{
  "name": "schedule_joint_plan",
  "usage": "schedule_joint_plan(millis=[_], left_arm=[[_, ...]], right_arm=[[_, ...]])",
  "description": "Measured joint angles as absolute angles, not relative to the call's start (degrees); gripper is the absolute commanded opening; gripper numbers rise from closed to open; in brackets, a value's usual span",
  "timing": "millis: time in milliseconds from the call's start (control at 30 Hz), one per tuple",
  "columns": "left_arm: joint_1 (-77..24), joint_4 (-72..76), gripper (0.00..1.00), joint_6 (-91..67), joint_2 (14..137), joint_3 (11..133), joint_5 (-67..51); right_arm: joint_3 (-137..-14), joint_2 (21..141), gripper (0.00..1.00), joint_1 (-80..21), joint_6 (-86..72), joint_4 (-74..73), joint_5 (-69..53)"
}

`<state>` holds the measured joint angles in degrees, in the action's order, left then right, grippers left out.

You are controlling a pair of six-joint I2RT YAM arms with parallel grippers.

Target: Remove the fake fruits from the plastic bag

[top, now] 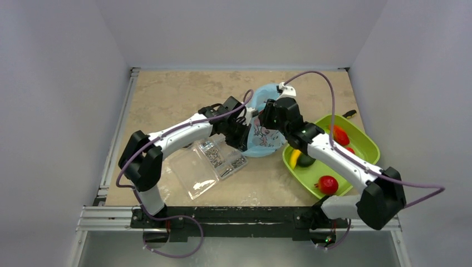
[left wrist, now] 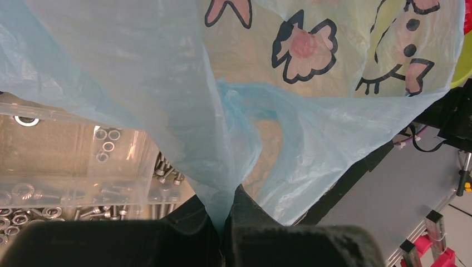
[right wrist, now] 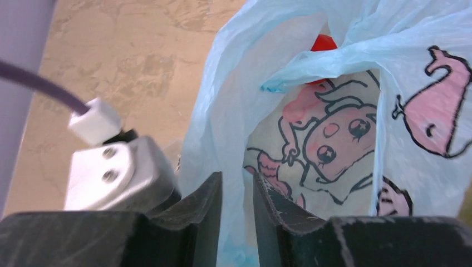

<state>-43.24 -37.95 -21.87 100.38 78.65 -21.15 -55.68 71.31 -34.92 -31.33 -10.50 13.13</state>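
On the desk (top: 167, 100), the plastic bag (top: 264, 146) was held up near the middle, between the two arms. To its right lay a green tray (top: 364, 147), and to its left a clear box (top: 195, 178) of screws and washers. Already in the tray were a banana (top: 294, 158), a dark green fruit (top: 305, 161) and red pieces (top: 328, 184).

The left gripper (left wrist: 225, 222) was clenched on a gathered fold of the bag, which hung over the box. The right gripper (right wrist: 236, 189) was set at the bag's mouth with its jaws a narrow gap apart and blue film between them. Whether the film was truly pinched could not be told. One red fruit (right wrist: 323, 43) was seen inside the bag, at its far end.

If only film were caught by the right gripper, the mouth could be drawn shut, or the thin plastic torn between the two pulls. If the bag were tipped, the red fruit could roll out onto the desk or into the box instead of the tray.

Most of that red fruit was hidden behind a fold. Whether other fruits were left in the bag could not be made out. In the top view both grippers' tips were covered by the arms and the bag, and part of the tray by the right arm.
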Motion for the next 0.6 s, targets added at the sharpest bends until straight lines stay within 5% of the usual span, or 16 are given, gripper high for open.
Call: schedule_joint_plan(millis=[600], left_arm=[[-43.51, -38.46, 0.0, -21.45, 100.38, 78.67, -20.91]], right_arm=[[-66.7, 104.31, 0.24, -26.35, -41.56, -2.24, 18.55]])
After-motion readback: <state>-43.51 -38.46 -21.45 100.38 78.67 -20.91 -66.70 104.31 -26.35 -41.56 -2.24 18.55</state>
